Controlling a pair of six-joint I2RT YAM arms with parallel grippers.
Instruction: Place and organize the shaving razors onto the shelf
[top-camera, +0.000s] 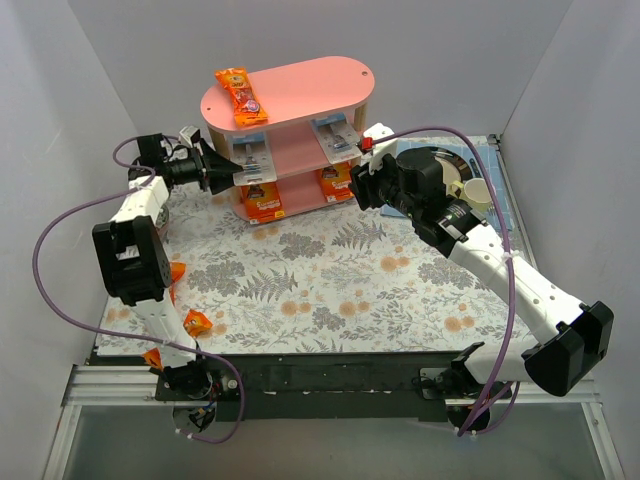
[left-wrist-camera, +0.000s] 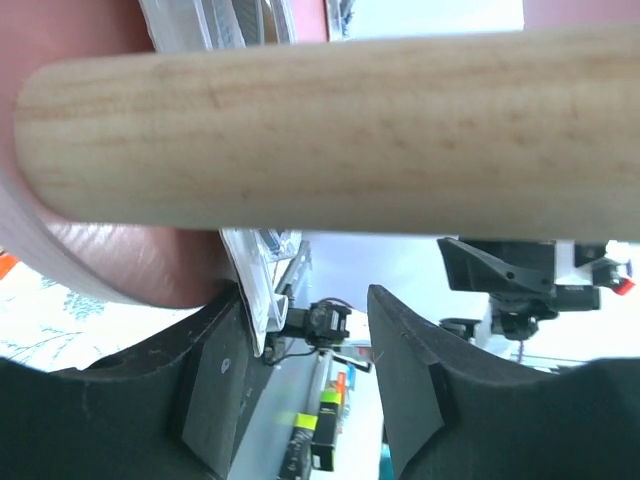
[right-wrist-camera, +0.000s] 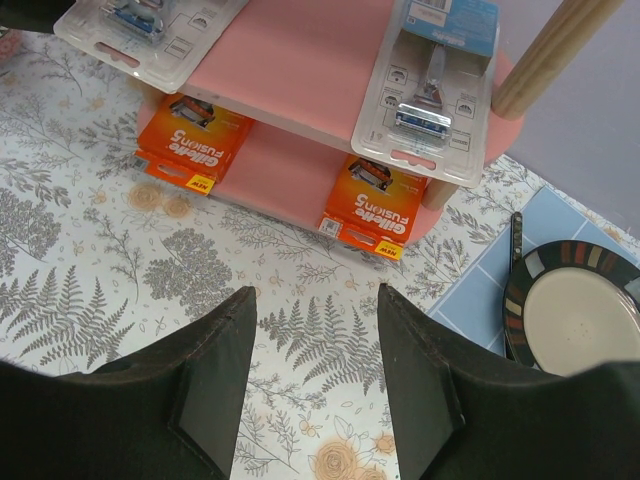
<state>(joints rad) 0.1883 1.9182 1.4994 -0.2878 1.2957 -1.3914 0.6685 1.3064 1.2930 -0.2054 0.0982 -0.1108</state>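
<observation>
- Razor packs sit on the lower two boards of the pink shelf (top-camera: 310, 85), which stands at the far middle of the flowered tablecloth (top-camera: 330, 290).
- Only the top view shows the top board. One long orange bag (top-camera: 241, 96) lies flat near its left end, with its long axis across the board's width and the near end swung a little to the right.
- Two clear packs lie on the middle board, a left blister pack (right-wrist-camera: 135, 30) and a right blister pack (right-wrist-camera: 430, 85).
- The right wrist view shows the right one running back to front, razor head toward the front, its front end past the rim.
- On the bottom board, the same view shows a left orange card (right-wrist-camera: 190, 150) and a right orange card (right-wrist-camera: 375, 205). Both lie flat with their front edges over the rim.
- Loose orange bags (top-camera: 195, 322) lie on the cloth beside the left arm, seen in the top view alone.
- The left gripper (top-camera: 238, 173) is at the left end of the middle board.
- Its wrist view shows the fingers (left-wrist-camera: 215, 390) spread apart below a wooden post (left-wrist-camera: 330, 130). A clear pack's edge is just beside one finger and nothing is clamped; whether they touch I cannot tell.
- The right gripper (right-wrist-camera: 315, 370) hangs over the cloth in front of the shelf's right half, fingers spread and empty.
- A plate (right-wrist-camera: 520, 290) rests on a blue mat (right-wrist-camera: 480, 290) to the right of the shelf.
</observation>
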